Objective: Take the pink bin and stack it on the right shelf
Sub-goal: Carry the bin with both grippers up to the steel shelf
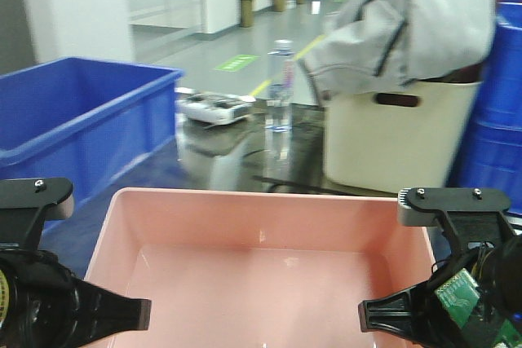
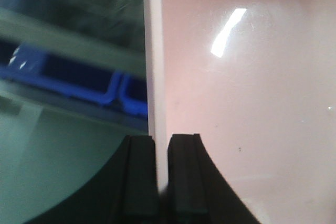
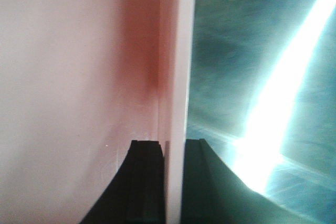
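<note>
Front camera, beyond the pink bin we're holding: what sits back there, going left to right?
blue bin → white device → water bottle → beige bin draped with a grey jacket → blue crates

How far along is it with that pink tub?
Grabbing looks done: the left gripper is clamped on one side wall of the shallow pink plastic bin, and the right gripper is clamped on the opposite wall. In hand: the bin is held between both arms, though whether it is lifted is unclear. Left: stacking it on the right shelf, which no view shows.
</note>
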`<state>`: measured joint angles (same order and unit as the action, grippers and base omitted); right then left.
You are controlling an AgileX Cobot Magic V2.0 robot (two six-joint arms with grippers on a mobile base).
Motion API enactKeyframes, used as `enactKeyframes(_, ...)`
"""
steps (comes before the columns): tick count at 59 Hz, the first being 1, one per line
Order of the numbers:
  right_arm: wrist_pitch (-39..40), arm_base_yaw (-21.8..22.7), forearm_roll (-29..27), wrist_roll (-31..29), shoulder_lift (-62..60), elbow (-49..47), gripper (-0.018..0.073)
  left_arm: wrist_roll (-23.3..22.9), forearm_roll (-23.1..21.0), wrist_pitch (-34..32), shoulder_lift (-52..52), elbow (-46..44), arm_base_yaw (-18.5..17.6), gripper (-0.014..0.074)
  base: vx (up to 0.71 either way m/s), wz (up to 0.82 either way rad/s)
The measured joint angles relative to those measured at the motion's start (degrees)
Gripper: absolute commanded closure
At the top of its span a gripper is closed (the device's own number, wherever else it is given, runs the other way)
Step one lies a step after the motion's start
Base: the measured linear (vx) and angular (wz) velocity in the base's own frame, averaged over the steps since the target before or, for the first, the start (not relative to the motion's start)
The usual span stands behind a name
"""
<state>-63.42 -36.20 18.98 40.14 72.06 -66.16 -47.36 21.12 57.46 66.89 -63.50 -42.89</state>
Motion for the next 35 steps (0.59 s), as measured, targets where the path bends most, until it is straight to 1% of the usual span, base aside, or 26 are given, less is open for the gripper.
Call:
enactKeyframes(19,-0.1,0.0,0.05,0.0,0.0,0.0,0.0561,-0.02,0.0,-0.05,0.0,0.0,0.0,0.054,0.22,-0.62)
enactKeyframes(35,-0.16,0.0,0.05,0.0,0.0,0.0,0.0561,-0.02,-0.05,-0.05,0.0,0.0,0.0,0.054,0.18,-0.35)
